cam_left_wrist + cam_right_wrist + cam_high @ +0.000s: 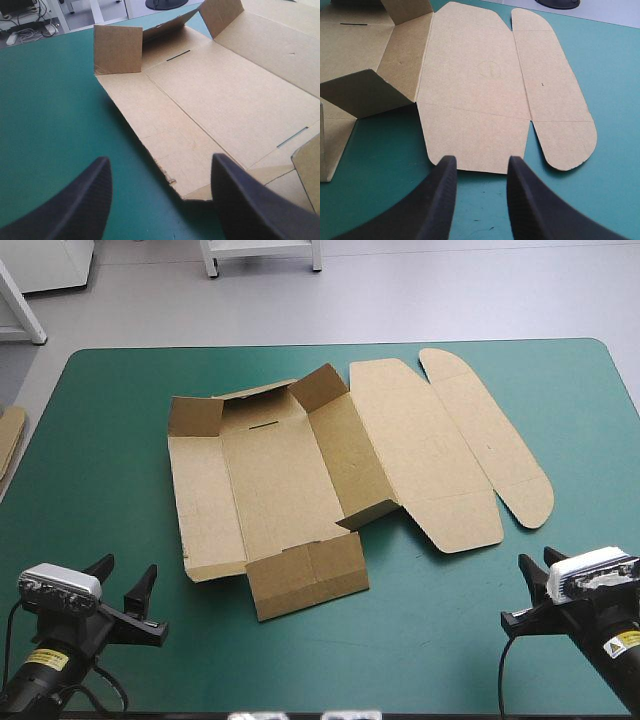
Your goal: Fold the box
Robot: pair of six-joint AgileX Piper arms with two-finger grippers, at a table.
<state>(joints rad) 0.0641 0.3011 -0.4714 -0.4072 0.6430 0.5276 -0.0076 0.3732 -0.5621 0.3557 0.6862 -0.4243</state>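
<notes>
The brown box (280, 480) lies as a cut sheet in the middle of the teal-green table. Its corner flaps stand partly raised at the far left, the far middle and the near right, and a near flap (308, 575) lies folded out. The lid panel (475, 75) and a rounded tuck flap (555, 85) rest flat to the right. My left gripper (128, 568) is open near the front left edge, just short of the box's near left corner (225, 95). My right gripper (537, 560) is open at the front right, its fingers (482, 161) just short of the lid's near edge.
An edge of more brown board (8, 435) shows at the table's left edge. Bare teal-green cover (430, 640) runs along the front between the two arms and around the sheet on all sides.
</notes>
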